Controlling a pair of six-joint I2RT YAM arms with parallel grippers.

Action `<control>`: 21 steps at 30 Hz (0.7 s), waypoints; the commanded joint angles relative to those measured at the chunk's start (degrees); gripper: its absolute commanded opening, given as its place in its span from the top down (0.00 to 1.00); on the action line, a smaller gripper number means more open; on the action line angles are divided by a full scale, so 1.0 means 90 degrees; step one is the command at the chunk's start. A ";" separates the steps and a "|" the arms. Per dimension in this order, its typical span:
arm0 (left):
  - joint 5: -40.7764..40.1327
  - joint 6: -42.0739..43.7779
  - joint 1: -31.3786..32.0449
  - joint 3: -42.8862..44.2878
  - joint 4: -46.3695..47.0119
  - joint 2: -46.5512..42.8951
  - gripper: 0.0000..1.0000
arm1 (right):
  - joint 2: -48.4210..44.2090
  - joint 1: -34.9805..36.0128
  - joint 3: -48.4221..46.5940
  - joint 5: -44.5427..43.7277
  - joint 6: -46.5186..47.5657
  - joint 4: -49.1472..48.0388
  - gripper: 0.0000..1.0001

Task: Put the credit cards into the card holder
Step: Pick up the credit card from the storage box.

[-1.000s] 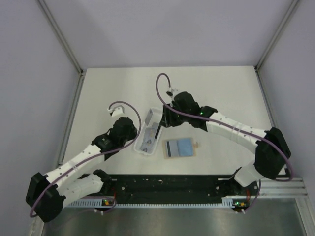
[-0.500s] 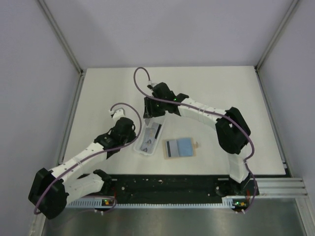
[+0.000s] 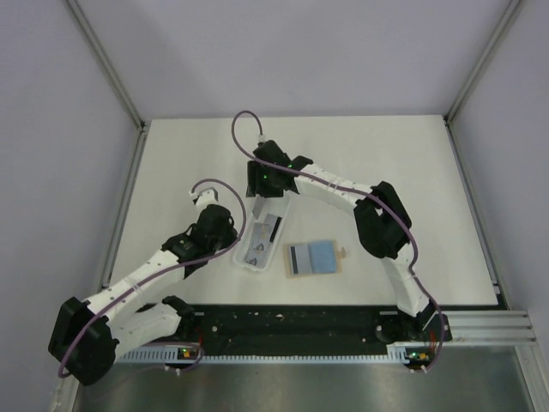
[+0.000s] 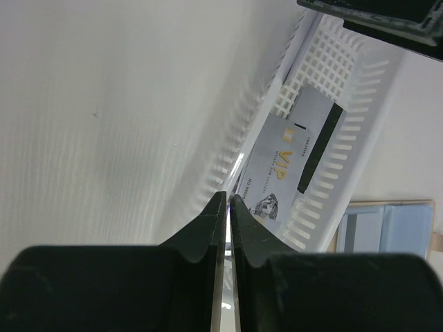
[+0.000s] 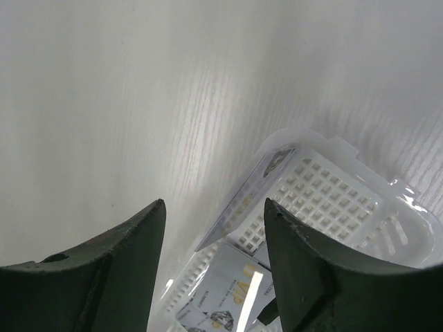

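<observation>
Top view: the plastic tray [image 3: 253, 269] lies on the tabletop [image 3: 386, 154] between the arms. The credit cards [image 3: 260, 245] are inside it. The card holder [image 3: 319, 257] lies open just beside the tray's right side, blue lining up. A dark stripe at its left end may be a card already in. It is too small for me to tell. The right end effector [image 3: 262, 190] hangs over the tray's far end. The left end effector [image 3: 232, 240] sits at the tray's near left wall.

Left wrist view: the jaws are pressed almost together, and the tray's wall runs straight into the slit. I read this as a pinch on the rim, steadying the tray. One card with a black stripe lies flat on the lattice floor.

Right wrist view: the fingers [image 5: 118, 277] are spread wide, with nothing between them. Below, one card leans tilted against the tray wall and others lie flat.

Handling, my judgement: the cards are light, stiff, slick and thin, so a flat one offers no edge. I would take the leaning card by its raised long edge, with a gentle pinch.
</observation>
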State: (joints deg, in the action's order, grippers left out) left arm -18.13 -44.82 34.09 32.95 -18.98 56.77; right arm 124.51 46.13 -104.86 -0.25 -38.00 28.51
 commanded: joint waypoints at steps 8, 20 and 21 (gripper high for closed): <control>0.0188 0.0087 -0.0076 -0.0096 0.0371 -0.0058 0.90 | 0.0336 0.0060 -0.0361 -0.0333 -0.0182 0.0211 0.66; 0.0218 0.0068 -0.0106 -0.0126 0.0381 0.0000 0.92 | 0.0121 0.0031 -0.0029 -0.0382 -0.0192 0.0201 0.94; 0.0237 0.0087 -0.0106 -0.0126 0.0390 0.0010 0.92 | 0.0092 0.0031 0.0000 -0.0392 -0.0182 0.0201 0.94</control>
State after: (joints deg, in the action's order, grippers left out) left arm -16.19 -44.82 33.52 32.14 -18.00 56.80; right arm 127.24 46.11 -105.84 -2.35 -39.79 29.93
